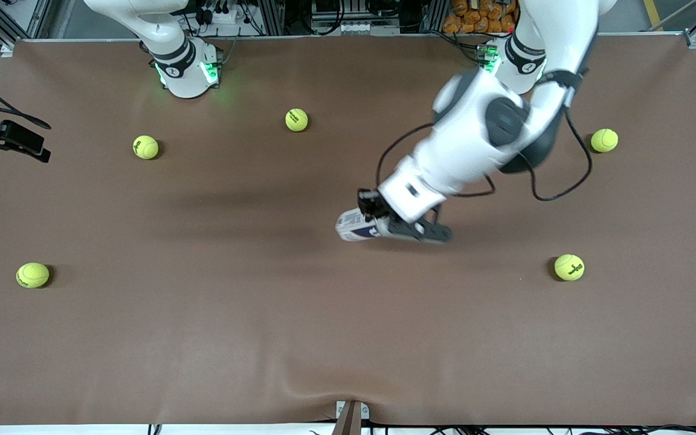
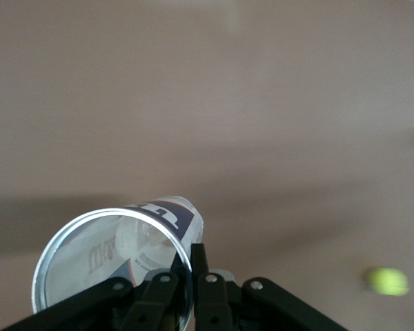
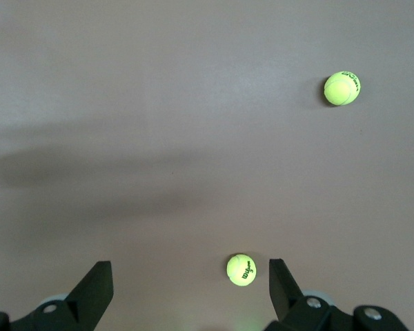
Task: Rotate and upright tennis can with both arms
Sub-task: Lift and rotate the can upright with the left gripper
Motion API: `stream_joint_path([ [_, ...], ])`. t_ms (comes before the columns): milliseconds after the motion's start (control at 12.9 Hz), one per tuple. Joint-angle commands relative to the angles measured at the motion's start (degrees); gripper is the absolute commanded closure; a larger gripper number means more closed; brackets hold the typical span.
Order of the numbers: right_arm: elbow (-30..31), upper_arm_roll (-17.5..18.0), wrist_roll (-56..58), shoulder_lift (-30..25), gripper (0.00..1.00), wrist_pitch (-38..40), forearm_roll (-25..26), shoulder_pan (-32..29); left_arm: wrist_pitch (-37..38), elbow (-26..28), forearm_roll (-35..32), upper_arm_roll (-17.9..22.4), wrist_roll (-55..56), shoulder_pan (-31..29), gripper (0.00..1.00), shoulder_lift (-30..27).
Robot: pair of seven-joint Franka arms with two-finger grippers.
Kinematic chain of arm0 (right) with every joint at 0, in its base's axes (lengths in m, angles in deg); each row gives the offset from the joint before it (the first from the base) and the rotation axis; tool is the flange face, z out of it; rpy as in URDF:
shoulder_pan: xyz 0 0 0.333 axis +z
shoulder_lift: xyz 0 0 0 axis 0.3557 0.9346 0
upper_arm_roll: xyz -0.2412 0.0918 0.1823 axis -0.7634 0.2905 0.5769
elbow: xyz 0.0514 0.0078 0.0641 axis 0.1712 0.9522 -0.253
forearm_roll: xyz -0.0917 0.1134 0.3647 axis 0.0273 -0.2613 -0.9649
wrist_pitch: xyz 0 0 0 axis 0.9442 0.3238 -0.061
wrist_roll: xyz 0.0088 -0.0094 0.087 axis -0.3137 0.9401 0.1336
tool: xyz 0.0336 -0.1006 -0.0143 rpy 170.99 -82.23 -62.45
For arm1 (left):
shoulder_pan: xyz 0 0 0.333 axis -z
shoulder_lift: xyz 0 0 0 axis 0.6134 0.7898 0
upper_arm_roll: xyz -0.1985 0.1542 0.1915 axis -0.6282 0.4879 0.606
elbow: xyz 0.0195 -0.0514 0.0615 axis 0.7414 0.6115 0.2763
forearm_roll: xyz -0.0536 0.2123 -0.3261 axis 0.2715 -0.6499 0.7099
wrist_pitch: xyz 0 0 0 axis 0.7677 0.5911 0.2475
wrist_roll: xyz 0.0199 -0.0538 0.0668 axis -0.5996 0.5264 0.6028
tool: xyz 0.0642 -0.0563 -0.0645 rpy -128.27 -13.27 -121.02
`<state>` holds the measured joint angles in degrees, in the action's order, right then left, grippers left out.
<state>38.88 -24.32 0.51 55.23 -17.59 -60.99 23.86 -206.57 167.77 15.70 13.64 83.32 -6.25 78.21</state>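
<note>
The tennis can (image 1: 351, 226), a clear tube with a white and dark blue label, is near the table's middle. My left gripper (image 1: 378, 225) is shut on its rim and hides much of its length. In the left wrist view the can (image 2: 103, 255) shows its open metal-rimmed mouth. It is tilted, with its other end pointing down toward the table. One finger of the left gripper (image 2: 190, 252) is inside the rim and one outside. My right gripper (image 3: 190, 272) is open and empty, high over the table. It is at the left edge of the front view, and the right arm waits.
Several yellow-green tennis balls lie scattered on the brown table: (image 1: 296, 119), (image 1: 145, 147), (image 1: 32, 275), (image 1: 604, 140), (image 1: 569, 267). Two balls show under the right gripper (image 3: 241, 269), (image 3: 341, 88). My right gripper (image 1: 3, 139) juts in at the right arm's end of the table.
</note>
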Motion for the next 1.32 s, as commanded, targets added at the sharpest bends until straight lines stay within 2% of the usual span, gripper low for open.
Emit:
stream_joint_path([
  [0, -1.77, -0.14, 0.56, 1.99, 0.0, -0.01, -0.5, 0.32, 1.1, 1.38, -9.72, 0.71, 5.8, 4.43, 1.0, -1.17],
  [233, -1.77, -0.05, 1.78, 2.35, 0.0, -0.27, -1.54, 0.58, 3.3, 1.56, -20.0, 0.8, 9.67, 9.36, 1.0, 0.85],
  [311, -1.77, -0.14, 3.36, 2.35, 0.0, -0.19, -1.55, 1.19, 3.39, 1.56, -21.42, 0.79, 10.47, 10.16, 1.0, 2.07],
  [544, -1.77, -0.14, 3.55, 2.17, 0.0, -0.19, -1.73, 1.11, 3.21, 1.38, -21.35, 0.79, 13.72, 12.19, 1.0, 6.12],
  [1167, -2.65, -0.23, 3.46, 2.17, 0.0, 0.52, -1.46, 0.58, -1.44, 1.38, -20.91, 0.71, 15.93, 12.54, 1.0, 8.41],
  [1244, -2.65, -0.23, 3.72, 2.17, 0.0, 0.52, -1.46, 0.5, -1.45, 1.38, -20.82, 0.71, 15.93, 12.54, 0.98, 8.5],
])
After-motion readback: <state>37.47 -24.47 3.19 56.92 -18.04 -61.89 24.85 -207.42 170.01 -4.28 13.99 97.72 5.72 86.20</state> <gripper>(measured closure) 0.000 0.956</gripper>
